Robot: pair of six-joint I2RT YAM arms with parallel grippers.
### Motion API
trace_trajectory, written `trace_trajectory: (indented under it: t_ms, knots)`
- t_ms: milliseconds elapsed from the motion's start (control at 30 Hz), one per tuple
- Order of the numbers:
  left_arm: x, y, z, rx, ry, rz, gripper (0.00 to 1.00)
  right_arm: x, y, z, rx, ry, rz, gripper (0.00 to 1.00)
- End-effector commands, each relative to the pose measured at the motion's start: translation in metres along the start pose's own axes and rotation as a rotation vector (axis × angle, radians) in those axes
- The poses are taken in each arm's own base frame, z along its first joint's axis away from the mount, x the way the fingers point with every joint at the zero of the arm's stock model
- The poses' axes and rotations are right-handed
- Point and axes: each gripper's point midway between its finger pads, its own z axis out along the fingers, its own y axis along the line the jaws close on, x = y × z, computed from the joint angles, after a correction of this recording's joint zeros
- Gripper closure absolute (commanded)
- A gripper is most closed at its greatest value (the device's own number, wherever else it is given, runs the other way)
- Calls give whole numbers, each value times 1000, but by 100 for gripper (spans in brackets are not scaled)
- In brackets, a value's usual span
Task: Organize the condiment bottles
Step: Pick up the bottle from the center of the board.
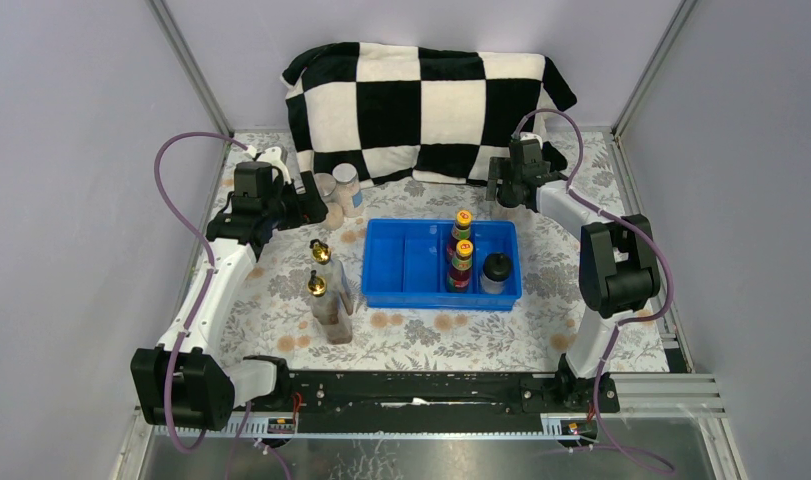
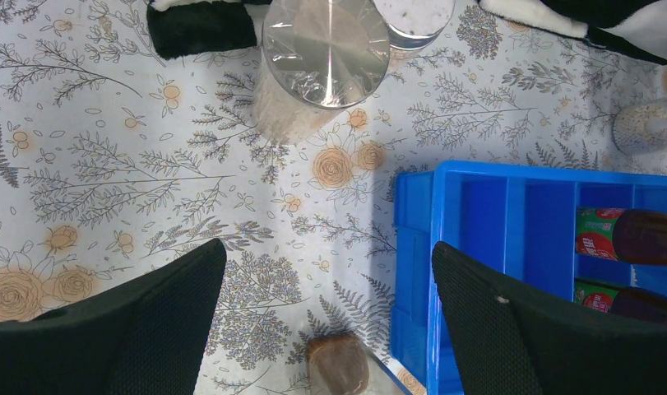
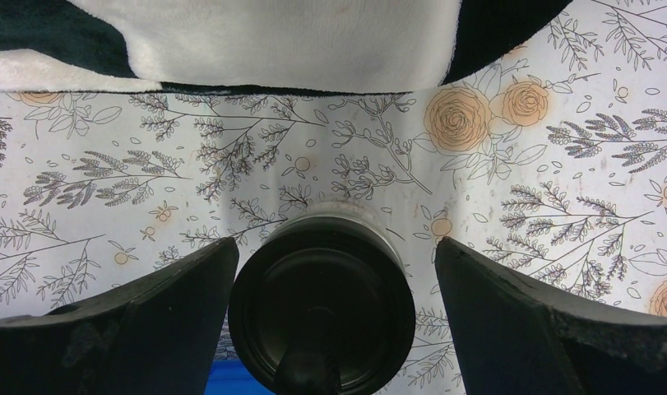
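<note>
Two red-brown sauce bottles (image 1: pixel 462 228) (image 1: pixel 460 265) and a black-capped shaker (image 1: pixel 496 271) stand in the blue tray (image 1: pixel 406 265). Two gold-topped bottles (image 1: pixel 321 254) (image 1: pixel 325 300) stand left of the tray. Behind them are two grey-lidded jars (image 1: pixel 348 187) (image 1: pixel 326 188). My left gripper (image 1: pixel 311 208) hangs open next to the jars; in its wrist view the left gripper (image 2: pixel 328 248) holds nothing, with both jars (image 2: pixel 326 49) ahead. My right gripper (image 1: pixel 501 190) is behind the tray. The right gripper (image 3: pixel 336 247) is open around a second black-capped shaker (image 3: pixel 321 309), not gripping it.
A black-and-white checkered cloth (image 1: pixel 421 105) lies bunched along the back, close behind both grippers. Grey walls close in the left, right and back. The floral mat (image 1: pixel 431 335) covers the table. The tray's two left compartments hold nothing.
</note>
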Motion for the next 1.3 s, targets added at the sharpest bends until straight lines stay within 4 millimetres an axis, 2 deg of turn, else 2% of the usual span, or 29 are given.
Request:
trace_trajectory:
  t_ms: [0, 767, 800, 833, 1267]
  knots:
    - [-4, 5, 4, -9, -27, 20, 1, -19, 6, -2, -19, -48, 16, 3]
    - [-5, 6, 3, -11, -31, 19, 1, -19, 6, -2, -19, -48, 16, 3]
    - [-5, 5, 3, -10, -32, 19, 1, -33, -2, -41, 3, -83, 45, 1]
    - [-5, 6, 3, -11, -30, 17, 1, -39, -4, -53, 7, -109, 55, 0]
    - [-8, 6, 1, -11, -39, 12, 1, -43, 0, -61, -20, -122, 62, 0]
